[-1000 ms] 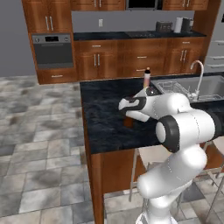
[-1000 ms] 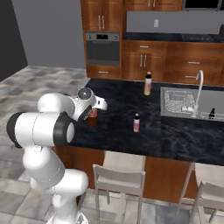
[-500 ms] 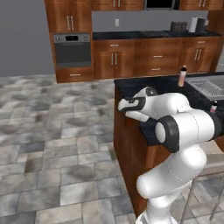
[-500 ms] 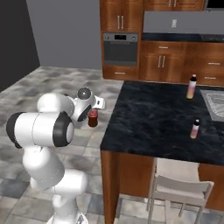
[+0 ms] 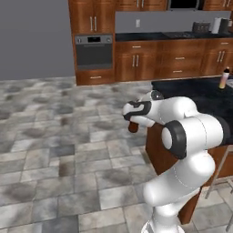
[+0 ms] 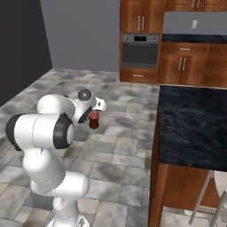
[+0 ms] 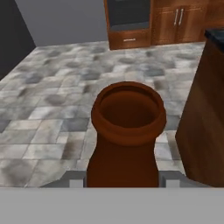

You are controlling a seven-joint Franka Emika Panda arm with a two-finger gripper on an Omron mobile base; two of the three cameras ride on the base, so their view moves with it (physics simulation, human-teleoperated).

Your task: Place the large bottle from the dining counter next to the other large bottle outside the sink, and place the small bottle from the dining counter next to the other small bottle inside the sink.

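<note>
My gripper point(image 5: 133, 117) is shut on the large bottle point(image 5: 133, 127), a dark brown bottle that hangs upright over the tiled floor. From the other side, the large bottle point(image 6: 93, 120) shows just under the gripper point(image 6: 94, 111). In the hand view its open round mouth point(image 7: 128, 109) sits right in front, between the gripper's point(image 7: 124, 180) fingers. The dining counter point(image 5: 207, 96) with its black stone top lies to my right, clear of the bottle. On it, at the far right edge, stands the other large bottle point(image 5: 223, 78), pale with an orange band.
Grey tiled floor point(image 5: 59, 136) spreads to the left and ahead. A wall of wood cabinets with a built-in oven point(image 5: 94, 51) stands at the back. The counter's wooden side point(image 7: 205, 113) is close on the right, and a pale stool point(image 6: 213, 195) stands by the counter point(image 6: 190, 128).
The whole picture has shifted: the camera moved, so the counter slid to the right and more floor came into view. The brown bottle stays in my grip.
</note>
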